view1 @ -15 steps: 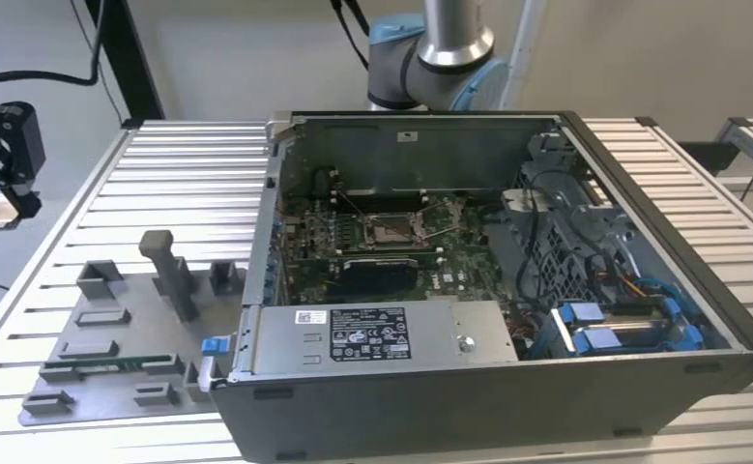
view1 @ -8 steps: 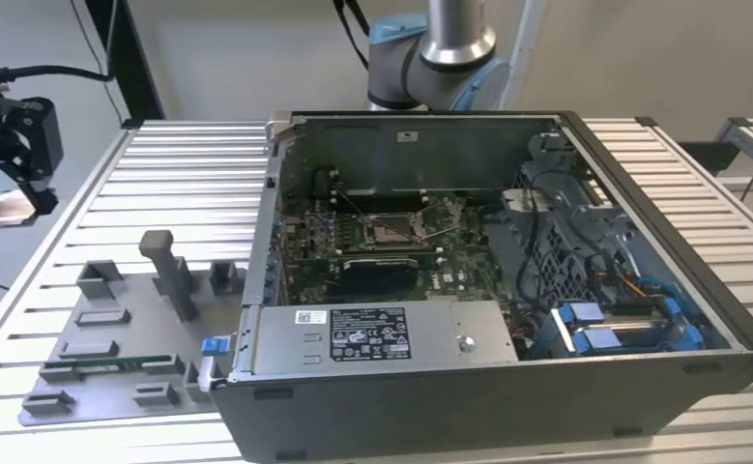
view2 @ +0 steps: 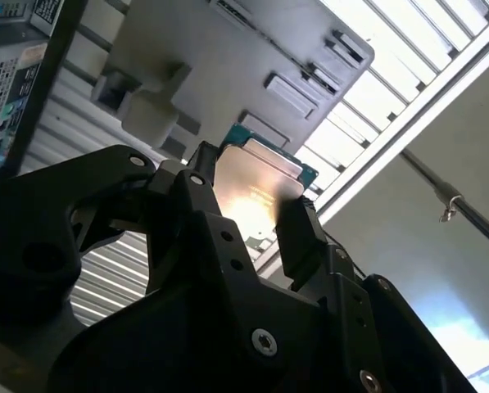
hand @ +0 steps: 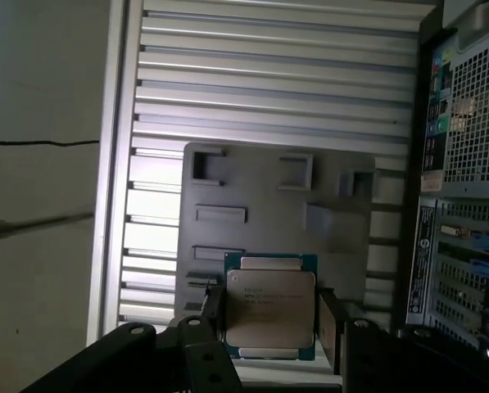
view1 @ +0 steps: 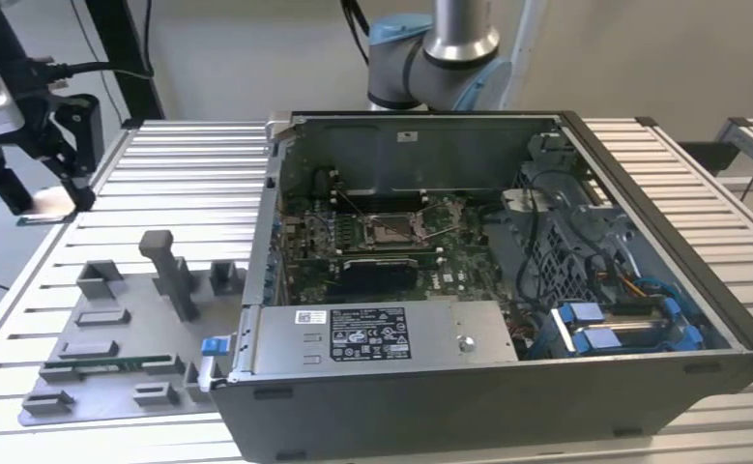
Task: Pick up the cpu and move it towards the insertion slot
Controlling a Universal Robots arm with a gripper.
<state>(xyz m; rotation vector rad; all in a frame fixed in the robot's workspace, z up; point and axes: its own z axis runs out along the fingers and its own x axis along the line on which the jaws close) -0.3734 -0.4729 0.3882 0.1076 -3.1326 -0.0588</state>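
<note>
Clasping cpu (hand: 270,307), pincer (view1: 43,193) aloft, pointing downward

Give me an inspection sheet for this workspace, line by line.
Surface: ribbed metal table carrying an open computer case.
Job's things: cpu held clear of the table, metal top towards the first wrist view; insertion slot inside the case, apart from the cpu.
Clutter: grey fixture plate with a green memory stick on it.
Hand: hand shut on the cpu's edges, at the exterior view's left.
Cables: black cable by the hand; wiring with blue plugs inside the case.
Surroundings: arm base behind the case; pale wall.
</note>
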